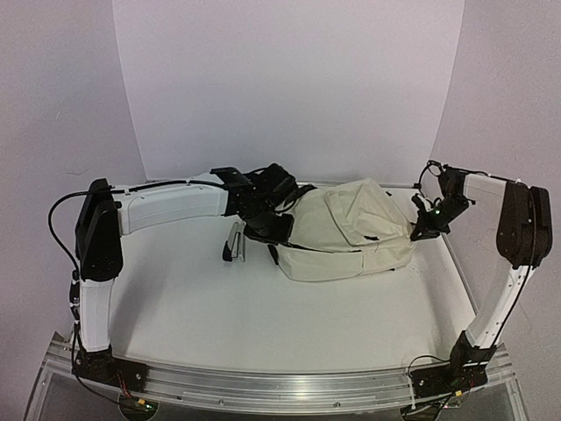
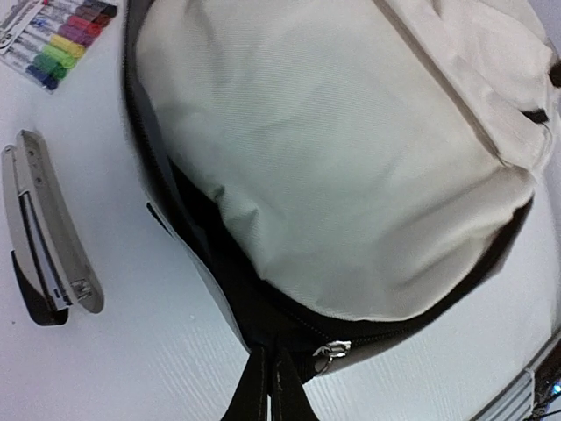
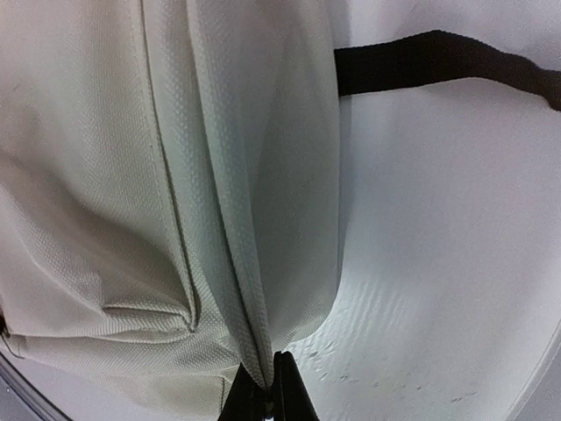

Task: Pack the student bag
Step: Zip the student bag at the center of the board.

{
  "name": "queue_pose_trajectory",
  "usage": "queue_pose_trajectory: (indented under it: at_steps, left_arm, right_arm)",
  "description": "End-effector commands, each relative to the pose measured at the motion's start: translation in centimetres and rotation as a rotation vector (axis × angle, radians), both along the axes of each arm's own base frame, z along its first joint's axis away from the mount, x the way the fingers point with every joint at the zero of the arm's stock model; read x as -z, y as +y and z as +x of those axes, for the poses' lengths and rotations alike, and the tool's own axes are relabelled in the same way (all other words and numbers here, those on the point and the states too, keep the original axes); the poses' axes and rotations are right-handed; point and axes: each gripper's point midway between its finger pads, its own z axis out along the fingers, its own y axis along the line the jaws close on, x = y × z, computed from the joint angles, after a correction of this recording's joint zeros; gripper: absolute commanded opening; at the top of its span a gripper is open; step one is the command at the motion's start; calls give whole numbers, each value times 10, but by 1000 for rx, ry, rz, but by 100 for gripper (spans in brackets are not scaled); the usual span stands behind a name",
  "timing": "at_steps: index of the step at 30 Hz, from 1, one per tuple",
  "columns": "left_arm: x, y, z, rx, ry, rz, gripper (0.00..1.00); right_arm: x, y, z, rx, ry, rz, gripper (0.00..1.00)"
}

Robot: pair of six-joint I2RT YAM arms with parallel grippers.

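Observation:
The student bag [image 1: 351,232], cream with black trim, lies on its side at the back middle of the white table. My left gripper [image 1: 279,230] is at its left end. In the left wrist view the left gripper [image 2: 268,355] is shut, its tips pinched into the bag's [image 2: 333,158] black zipper band, just left of a metal zipper pull [image 2: 331,351]. My right gripper [image 1: 419,230] is at the bag's right end. In the right wrist view it [image 3: 273,364] is shut on a cream seam fold of the bag [image 3: 131,175].
A grey stapler [image 2: 48,228] lies on the table left of the bag, also visible from above as the stapler [image 1: 234,241]. A pack of coloured markers [image 2: 57,39] lies beyond it. A black strap [image 3: 438,60] trails from the bag's right side. White walls enclose the table.

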Motion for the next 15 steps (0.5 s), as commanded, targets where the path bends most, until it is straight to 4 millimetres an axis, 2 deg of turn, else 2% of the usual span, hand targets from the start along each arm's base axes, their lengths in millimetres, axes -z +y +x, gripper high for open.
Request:
queue_pose_trajectory:
  at_steps: [1,4,7,11,13,15]
  left_arm:
    - [-32,-36,-10,138,-4,-143,0]
    - [-33,-67,-27,232,46,-212,0]
    - [-37,-82,-29,239,79,-280,0]
    - [-46,-84,-18,191,69,-337,0]
    - [-46,-79,-10,151,85,-360,0]
    - [-46,-74,-1,118,98,-382,0]
  right_arm:
    - [-31,-22,56,33,-158,-83,0]
    - [-48,-11,71,9,-198,-34,1]
    - [-75,5,65,-60,-238,23,25]
    - [-124,34,30,-202,-360,120,82]
    - [-135,53,8,-280,-393,157,88]
    - [-144,78,-14,-369,-428,177,89]
